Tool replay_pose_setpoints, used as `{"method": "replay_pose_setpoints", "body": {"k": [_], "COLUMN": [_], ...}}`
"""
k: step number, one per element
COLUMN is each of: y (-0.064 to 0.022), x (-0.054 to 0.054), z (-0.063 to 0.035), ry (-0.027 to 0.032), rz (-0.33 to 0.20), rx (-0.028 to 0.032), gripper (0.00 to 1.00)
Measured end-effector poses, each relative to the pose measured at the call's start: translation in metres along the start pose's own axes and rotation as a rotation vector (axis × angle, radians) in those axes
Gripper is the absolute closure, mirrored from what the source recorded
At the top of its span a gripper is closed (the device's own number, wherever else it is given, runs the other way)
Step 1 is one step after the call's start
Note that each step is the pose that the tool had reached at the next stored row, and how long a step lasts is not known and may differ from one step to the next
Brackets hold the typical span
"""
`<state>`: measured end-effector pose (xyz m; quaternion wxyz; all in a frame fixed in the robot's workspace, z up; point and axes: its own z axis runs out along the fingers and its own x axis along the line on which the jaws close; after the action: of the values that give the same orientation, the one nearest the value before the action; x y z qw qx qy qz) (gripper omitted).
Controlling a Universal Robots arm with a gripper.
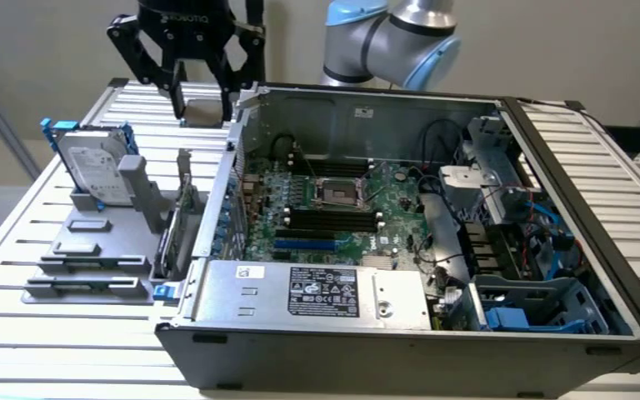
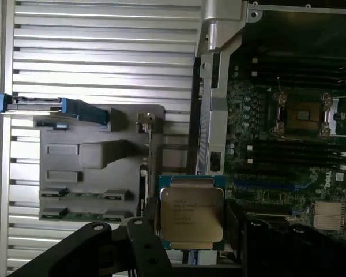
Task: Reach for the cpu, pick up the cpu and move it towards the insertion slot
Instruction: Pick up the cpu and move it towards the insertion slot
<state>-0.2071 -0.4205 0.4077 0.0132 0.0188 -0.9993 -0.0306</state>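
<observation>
Hanging at the upper left of the exterior view, the gripper (image 1: 201, 102) has its jaws clenched on the cpu (image 2: 191, 213), lifted clear of the desk (image 1: 31, 225). Pickup looks done. To the right, the insertion slot (image 1: 338, 193) in the open case is empty and well apart, so most of the carry remains.

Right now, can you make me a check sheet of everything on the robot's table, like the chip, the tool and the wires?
Surface: ribbed metal table, carrying a grey parts holder.
Job's things: chip held in the tool above the table, beside the computer case; socket on the green board, open and bare.
Clutter: hard drive standing upright in blue brackets on the holder.
Tool: tool shut on the chip, outside the case wall.
Cables: black wires looping inside the case.
Surroundings: plain wall behind; robot arm's joint above the case.
</observation>
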Motion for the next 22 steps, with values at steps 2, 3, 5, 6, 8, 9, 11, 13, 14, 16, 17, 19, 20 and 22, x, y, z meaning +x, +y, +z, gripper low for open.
{"method": "replay_pose_setpoints", "body": {"k": [2,3,5,6,8,9,11,13,14,16,17,19,20,22], "y": [0.0003,0.0004,0.0007,0.0009,0.0013,0.0018,0.0027,0.004,0.0048,0.0073,0.0092,0.0144,0.0175,0.0244], "x": [-0.009,-0.013,-0.023,-0.027,-0.036,-0.04,-0.049,-0.057,-0.06,-0.067,-0.07,-0.075,-0.078,-0.083], "z": [-0.0009,-0.0013,-0.0021,-0.0026,-0.0032,-0.0035,-0.0038,-0.0039,-0.0039,-0.004,-0.0039,-0.0031,-0.0026,-0.0009], "ry": [0.0001,0.0,0.0,0.0,0.0,0.0,0.0,0.0,0.0,0.0,0.0,0.0,0.0,0.0], "rz": [0.0,0.0,0.0,0.0,0.0,0.0,0.0,0.0,0.0,0.0,0.0,0.0,0.0,0.0], "rx": [0.0001,0.0,0.0,-0.0001,0.0,0.0,0.0,0.0,0.0,0.0,0.0,0.0,0.0001,0.0], "gripper": [0.45,0.45,0.45,0.45,0.45,0.45,0.45,0.45,0.45,0.45,0.45,0.45,0.45,0.45]}}
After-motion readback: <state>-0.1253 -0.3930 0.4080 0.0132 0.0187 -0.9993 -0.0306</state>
